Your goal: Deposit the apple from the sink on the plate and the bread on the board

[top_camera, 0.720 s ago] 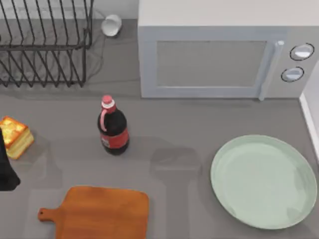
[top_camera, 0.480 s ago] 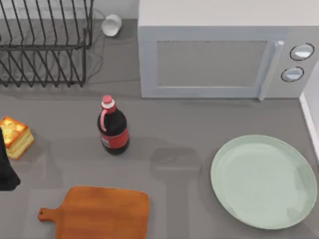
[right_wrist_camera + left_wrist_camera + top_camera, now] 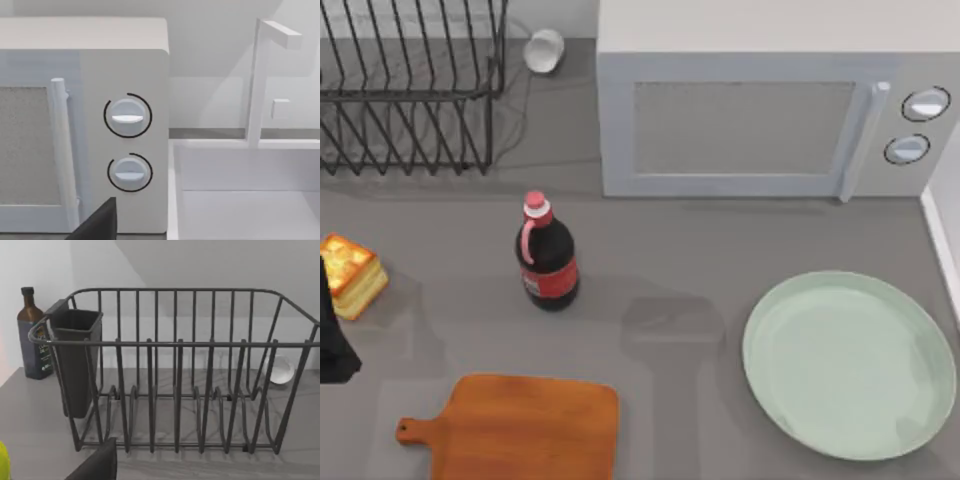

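- One thick square chunk of golden-topped bread (image 3: 352,274) lies at the grey worktop's (image 3: 700,250) left edge, beside the left arm's dark claw (image 3: 332,335); its opening I cannot tell.
- One flat orange-brown wooden board (image 3: 525,428), one round pale mint-green plate (image 3: 850,365), one dark red-labelled cola bottle (image 3: 547,256).
- Nothing has visibly shifted since earlier.

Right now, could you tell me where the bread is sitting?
In the top view the bread sits at the table's far left edge, left of the cola bottle, between the dish rack and the board.
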`<state>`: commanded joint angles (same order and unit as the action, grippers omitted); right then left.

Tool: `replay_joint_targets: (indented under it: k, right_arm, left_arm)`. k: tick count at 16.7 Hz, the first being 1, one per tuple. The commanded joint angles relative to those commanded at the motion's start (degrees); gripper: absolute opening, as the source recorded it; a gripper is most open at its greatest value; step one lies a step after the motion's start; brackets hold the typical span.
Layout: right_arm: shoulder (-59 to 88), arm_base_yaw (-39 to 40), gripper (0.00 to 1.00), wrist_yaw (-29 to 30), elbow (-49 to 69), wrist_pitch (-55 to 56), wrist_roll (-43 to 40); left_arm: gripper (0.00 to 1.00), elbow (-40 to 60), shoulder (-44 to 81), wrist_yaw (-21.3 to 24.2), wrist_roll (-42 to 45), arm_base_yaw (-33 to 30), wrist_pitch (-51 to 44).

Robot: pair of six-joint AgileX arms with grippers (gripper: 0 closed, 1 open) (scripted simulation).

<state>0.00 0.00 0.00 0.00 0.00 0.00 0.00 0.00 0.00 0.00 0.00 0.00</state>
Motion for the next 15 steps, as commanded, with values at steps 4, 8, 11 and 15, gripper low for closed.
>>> replay_joint_targets:
  k: [4,8,11,15]
  right_arm:
    - [0.0,0.0,1.0,0.0,0.0,0.0,0.0]
    - [0.0,0.0,1.0,0.0,0.0,0.0,0.0]
    - [0.0,0.0,1.0,0.0,0.0,0.0,0.0]
    - [3.55,-0.77,1.0,0.01,3.43,-2.33,-0.72]
  left_arm:
    - [1.0,0.0,0.0,0.0,0.0,0.0,0.0]
    - [1.0,0.0,0.0,0.0,0.0,0.0,0.0]
    - [1.0,0.0,0.0,0.0,0.0,0.0,0.0]
    - [1.0,0.0,0.0,0.0,0.0,0.0,0.0]
